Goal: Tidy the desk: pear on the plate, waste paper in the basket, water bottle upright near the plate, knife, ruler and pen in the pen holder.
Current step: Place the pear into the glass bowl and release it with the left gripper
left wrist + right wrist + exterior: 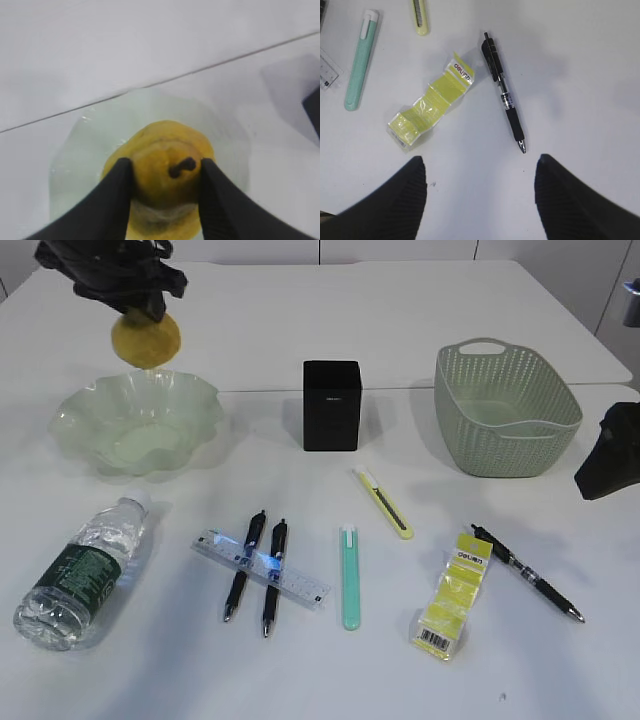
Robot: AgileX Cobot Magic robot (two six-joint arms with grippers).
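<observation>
Pens (240, 579): three black; two slim knives (382, 502).

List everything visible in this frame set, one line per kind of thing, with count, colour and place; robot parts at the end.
pear: 1, yellow, held in the air above the plate
plate: 1, pale green glass, far left
pen holder: 1, black, centre back
basket: 1, sage green, right back
water bottle: 1, clear with green label, lying front left
ruler: 1, clear, across two pens
pens: 3, black; two under the ruler, one front right
yellow knife: 1, centre
mint knife: 1, front centre
yellow packet: 1, front right
left gripper: fingers closed on the pear
right gripper: open, over bare desk
</observation>
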